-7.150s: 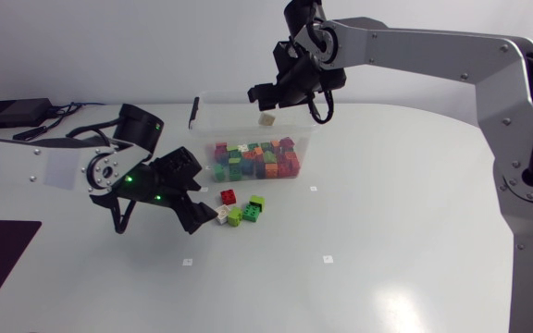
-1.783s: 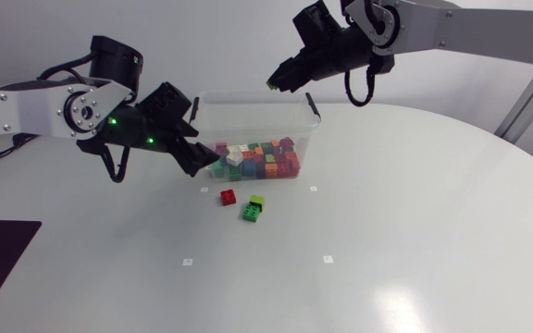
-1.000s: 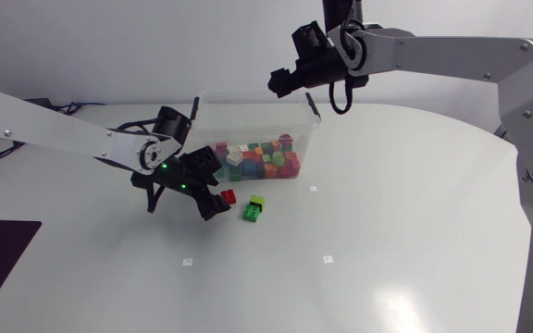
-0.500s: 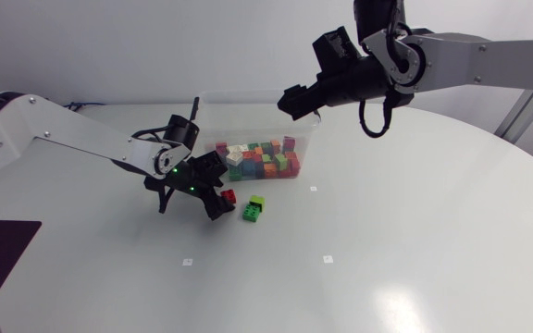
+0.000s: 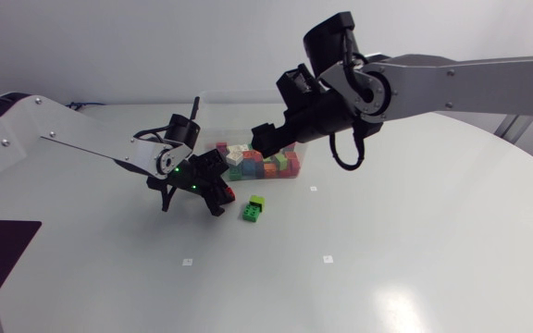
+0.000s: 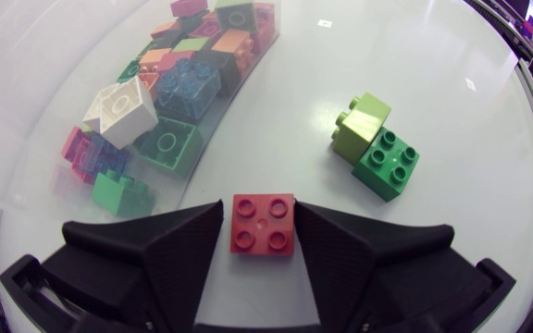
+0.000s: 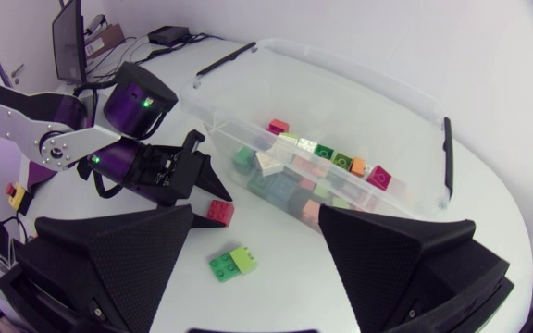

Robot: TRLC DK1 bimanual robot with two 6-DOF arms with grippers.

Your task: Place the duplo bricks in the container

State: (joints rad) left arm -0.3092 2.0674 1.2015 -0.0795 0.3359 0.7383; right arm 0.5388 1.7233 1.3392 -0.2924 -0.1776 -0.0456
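Just left of the frame's middle in the overhead view, the left claw (image 5: 213, 192) sits low on the counter (image 5: 387, 259) with a red duplo brick (image 6: 264, 225) between its two fingers. From its own camera, the fingers stand only a little wider than the brick. One seems to be at the brick's side, while a thin strip of counter shows at the other, so I'd call it open and not clamped yet. It straddles the brick's flat sides squarely, which looks like the setup for a clean pinch.

Ahead of that claw and off to one side, a lime brick (image 6: 361, 128) and a dark green brick (image 6: 387, 164) lie touching each other on the counter, near the container (image 7: 340, 76). The clear container, at the upper middle of the overhead frame, already holds a heap of mixed bricks (image 5: 271, 165).

The right claw (image 5: 266, 139) hangs above the container's near wall, fingers spread wide with nothing between them. It looks down on the loose bricks, so my guess is it is lining up for the green pair while the left deals with the red one. With both arms so near, crowding is the risk.
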